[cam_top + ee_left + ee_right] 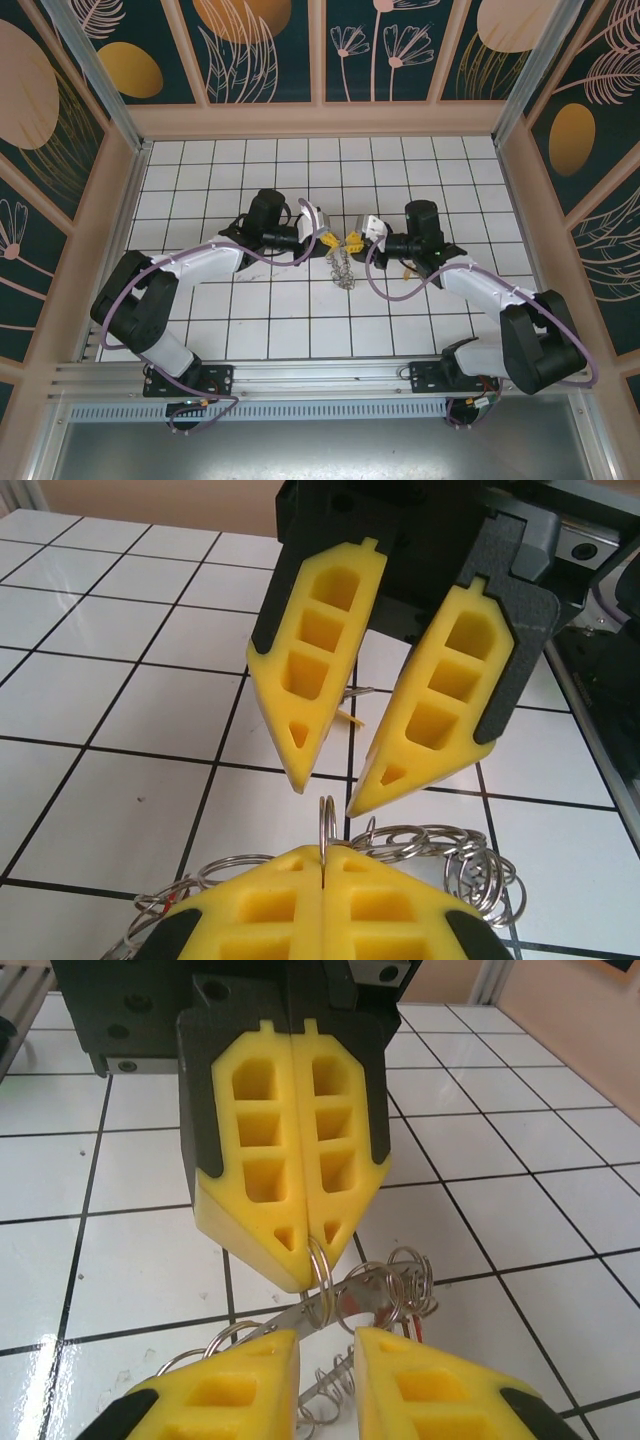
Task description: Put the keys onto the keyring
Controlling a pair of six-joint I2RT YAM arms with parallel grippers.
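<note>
Top external: yellow-padded left gripper (328, 240) and right gripper (354, 241) meet tip to tip at the silver wire-loop keyring (344, 270). Left wrist: left pads (270, 900) pressed together on one keyring loop. Right wrist: right pads (240, 1385) spread beside that loop, red-tagged silver key (350, 1305) among the loops.

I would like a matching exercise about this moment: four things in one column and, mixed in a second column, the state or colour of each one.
Column one:
1. left gripper
2. right gripper
3. keyring
4. table

Column two:
A. white tiles with dark lines
B. bunch of silver metal loops
C. fingers apart
D. shut on one loop of the keyring

Pairs: 1-D, 2-C, 3-B, 4-A
</note>
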